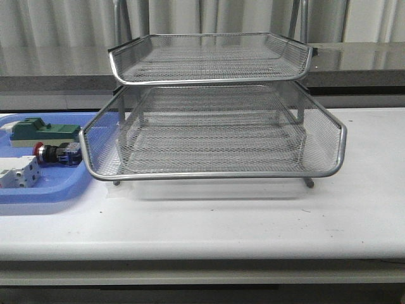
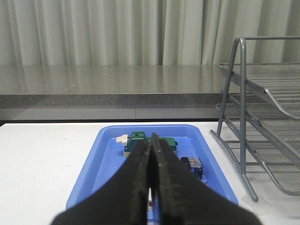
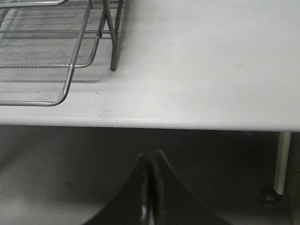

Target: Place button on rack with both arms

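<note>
The button (image 1: 58, 153) lies on its side in the blue tray (image 1: 38, 193) at the left, red cap to the left, blue block to the right. In the left wrist view only its blue rear block (image 2: 193, 164) shows past my fingers. The silver wire-mesh rack (image 1: 215, 136) stands in the middle of the table; it shows in the left wrist view (image 2: 262, 117) and the right wrist view (image 3: 42, 51). My left gripper (image 2: 152, 140) is shut and empty, short of the tray. My right gripper (image 3: 151, 157) is shut and empty, out past the table's front edge.
A green block (image 1: 44, 132) and a white block (image 1: 18, 172) lie in the blue tray beside the button. A grey counter (image 2: 103, 86) and curtains stand behind the table. A table leg (image 3: 281, 161) shows at the right.
</note>
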Robot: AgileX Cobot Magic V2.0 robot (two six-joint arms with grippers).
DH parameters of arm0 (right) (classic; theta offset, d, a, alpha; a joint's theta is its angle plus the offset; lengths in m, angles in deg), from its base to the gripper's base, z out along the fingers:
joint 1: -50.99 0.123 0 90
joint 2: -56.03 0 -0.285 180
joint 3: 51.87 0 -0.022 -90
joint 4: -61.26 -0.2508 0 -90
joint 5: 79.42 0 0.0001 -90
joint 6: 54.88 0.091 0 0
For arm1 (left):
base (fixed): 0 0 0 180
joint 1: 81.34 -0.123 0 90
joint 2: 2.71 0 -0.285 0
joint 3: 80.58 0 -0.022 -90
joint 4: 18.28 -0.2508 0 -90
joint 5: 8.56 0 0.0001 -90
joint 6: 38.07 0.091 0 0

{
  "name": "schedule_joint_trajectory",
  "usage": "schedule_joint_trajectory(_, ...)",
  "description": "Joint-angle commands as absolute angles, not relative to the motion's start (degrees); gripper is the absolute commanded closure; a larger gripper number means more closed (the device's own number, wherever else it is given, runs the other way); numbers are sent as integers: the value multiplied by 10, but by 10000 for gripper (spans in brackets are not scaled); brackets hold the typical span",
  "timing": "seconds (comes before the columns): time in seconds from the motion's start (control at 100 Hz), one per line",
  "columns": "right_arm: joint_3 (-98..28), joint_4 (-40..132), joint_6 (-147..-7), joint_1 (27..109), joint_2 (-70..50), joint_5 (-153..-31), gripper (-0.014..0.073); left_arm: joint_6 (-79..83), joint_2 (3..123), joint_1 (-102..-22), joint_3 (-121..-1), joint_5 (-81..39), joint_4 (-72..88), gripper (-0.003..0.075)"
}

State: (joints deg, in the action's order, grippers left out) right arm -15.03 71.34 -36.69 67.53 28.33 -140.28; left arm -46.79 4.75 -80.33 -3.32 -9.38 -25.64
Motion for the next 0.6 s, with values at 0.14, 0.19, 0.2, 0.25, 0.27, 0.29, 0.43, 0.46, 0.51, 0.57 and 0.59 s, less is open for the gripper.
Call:
schedule_joint_trajectory(0.14, -168, 727, -369, 672, 278, -1369, 663, -473, 30, -803, -6, -48, -255, 740)
schedule_joint_trajectory(0.19, -168, 727, -369, 672, 278, -1369, 663, -473, 30, -803, -6, -48, -255, 740)
schedule_joint_trajectory(0.2, -168, 727, -369, 672, 278, -1369, 663, -473, 30, -803, -6, -48, -255, 740)
schedule_joint_trajectory(0.25, -168, 727, -369, 672, 278, -1369, 663, -473, 30, -803, -6, -48, -255, 740)
schedule_joint_trajectory(0.27, -168, 727, -369, 672, 278, -1369, 663, -473, 30, -803, -6, -48, -255, 740)
schedule_joint_trajectory(0.29, -168, 727, -369, 672, 278, -1369, 663, -473, 30, -803, -6, -48, -255, 740)
schedule_joint_trajectory(0.43, -168, 727, -369, 672, 278, -1369, 663, -473, 30, -803, -6, -37, -255, 740)
schedule_joint_trajectory(0.46, -168, 727, -369, 672, 278, -1369, 663, -473, 30, -803, -6, -32, -255, 740)
schedule_joint_trajectory(0.51, -168, 727, -369, 672, 278, -1369, 663, -473, 30, -803, -11, -31, -252, 740)
schedule_joint_trajectory(0.57, -168, 727, -369, 672, 278, -1369, 663, -473, 30, -803, -23, -45, -215, 740)
schedule_joint_trajectory(0.59, -168, 727, -369, 672, 278, -1369, 663, -473, 30, -803, -30, -50, -203, 740)
